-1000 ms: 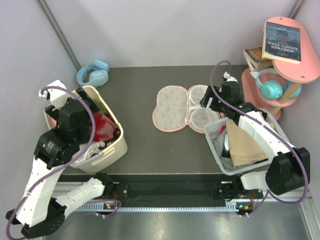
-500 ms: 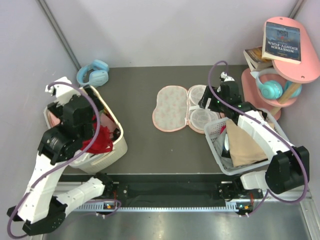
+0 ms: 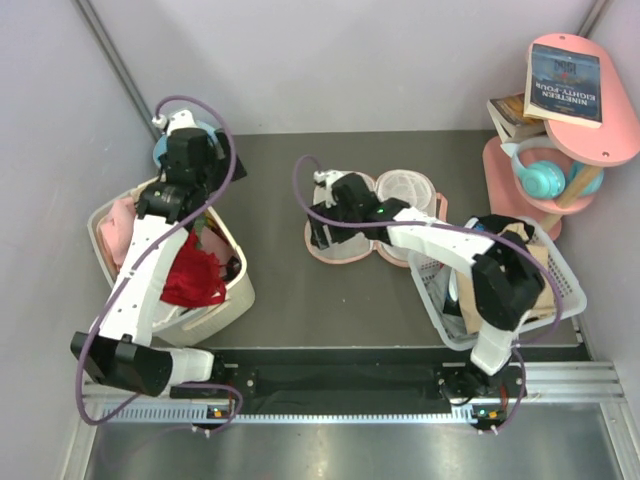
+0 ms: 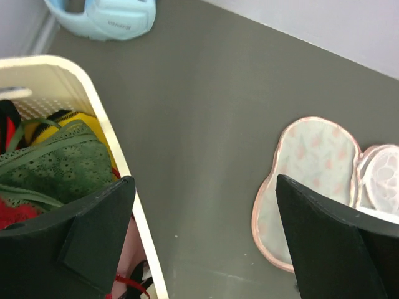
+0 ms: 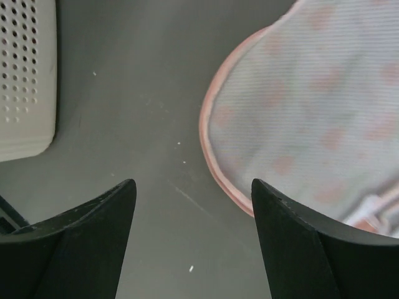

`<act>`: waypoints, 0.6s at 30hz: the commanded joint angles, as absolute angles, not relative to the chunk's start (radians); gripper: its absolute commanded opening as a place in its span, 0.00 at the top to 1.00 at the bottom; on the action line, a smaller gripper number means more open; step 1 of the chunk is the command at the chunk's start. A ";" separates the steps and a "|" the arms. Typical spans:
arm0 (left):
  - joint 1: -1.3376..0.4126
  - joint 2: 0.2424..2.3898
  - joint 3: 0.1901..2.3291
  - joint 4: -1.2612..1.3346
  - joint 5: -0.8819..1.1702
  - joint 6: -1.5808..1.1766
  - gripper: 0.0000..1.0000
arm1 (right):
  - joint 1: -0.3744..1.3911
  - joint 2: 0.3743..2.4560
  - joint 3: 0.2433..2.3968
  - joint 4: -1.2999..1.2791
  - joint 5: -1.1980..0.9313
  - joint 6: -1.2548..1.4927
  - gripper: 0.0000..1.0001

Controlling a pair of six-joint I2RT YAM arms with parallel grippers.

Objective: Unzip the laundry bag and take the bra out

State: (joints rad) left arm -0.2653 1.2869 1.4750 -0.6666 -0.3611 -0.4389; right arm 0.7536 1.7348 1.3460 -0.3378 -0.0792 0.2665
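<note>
The laundry bag [image 3: 404,190] lay unzipped and spread flat at the centre of the table [image 3: 270,190]. Its printed lobe pointed toward 9 o'clock and its pale mesh lobe toward 3 o'clock, with pink trim bordering both. The bra [image 3: 193,283] lay outside the bag as a deep red heap in the cream basket [image 3: 243,292], at 8 o'clock from the bag and well apart from it; its cups could not be distinguished. A green garment [image 4: 56,165] lay in the same basket, toward 12 o'clock from the bra. The left gripper [image 4: 204,184] hung over the table just beside the basket's far rim, near the blue headphones [image 4: 103,15] at 10 o'clock on the table. Its jaws were spread to full width and gripped nothing; bare table, the basket's rim and the bag's edge showed in the gap. The right arm reached across the bag from 4 o'clock, placing the right gripper [image 5: 193,187] above the 9 o'clock edge of the printed lobe. Its jaws stood wide apart and held nothing, with bare table and the trimmed edge visible between them. Whether its fingertips touched the table could not be determined. A white basket [image 3: 430,285] stood just beside the mesh lobe at 4 o'clock. A pink shelf [image 3: 618,105] at 2 o'clock carried a book [image 3: 565,85].
</note>
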 commanded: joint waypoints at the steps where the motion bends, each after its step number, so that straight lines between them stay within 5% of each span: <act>1: -0.172 1.241 1.476 -0.566 -0.062 -0.520 0.01 | 0.799 1.836 1.437 -0.302 -0.109 0.195 0.28; 18: -0.164 1.207 1.482 -0.673 -0.043 -0.488 0.01 | 0.871 2.092 1.537 -0.253 -0.049 0.126 0.45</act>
